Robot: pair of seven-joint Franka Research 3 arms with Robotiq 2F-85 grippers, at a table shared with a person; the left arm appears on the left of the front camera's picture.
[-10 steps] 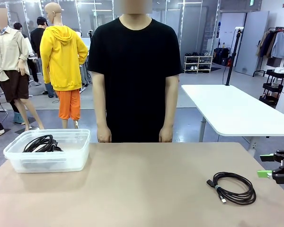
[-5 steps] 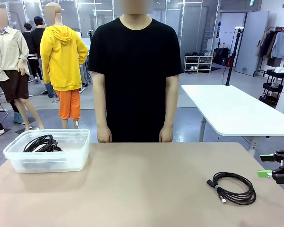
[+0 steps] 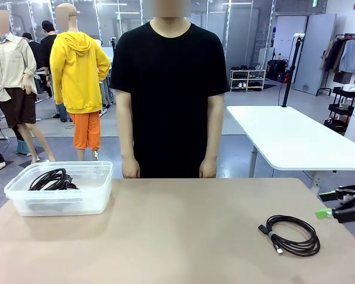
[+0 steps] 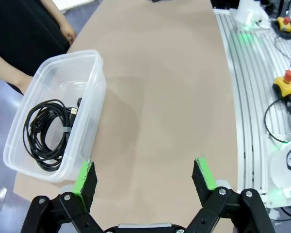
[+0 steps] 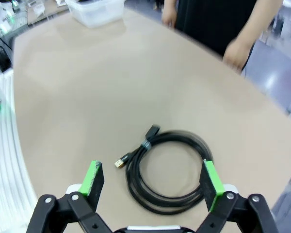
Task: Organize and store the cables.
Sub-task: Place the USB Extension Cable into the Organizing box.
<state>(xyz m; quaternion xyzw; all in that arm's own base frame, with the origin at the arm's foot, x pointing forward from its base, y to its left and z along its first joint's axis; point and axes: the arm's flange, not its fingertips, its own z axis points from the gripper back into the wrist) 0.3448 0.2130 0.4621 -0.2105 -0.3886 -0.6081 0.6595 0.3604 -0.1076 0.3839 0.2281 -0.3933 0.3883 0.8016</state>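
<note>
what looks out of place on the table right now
One coiled black cable lies loose on the table near the right gripper, while another coil already sits in the clear plastic bin. Nothing looks spilled or damaged.

open right tool (image 5: 153, 180) above coiled black cable (image 5: 169, 170) on tan table (image 5: 77, 87), person's hand (image 5: 236, 51) beyond

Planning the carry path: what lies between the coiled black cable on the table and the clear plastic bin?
Nothing: in the front view, only bare tan table separates the coiled black cable from the clear plastic bin.
</note>
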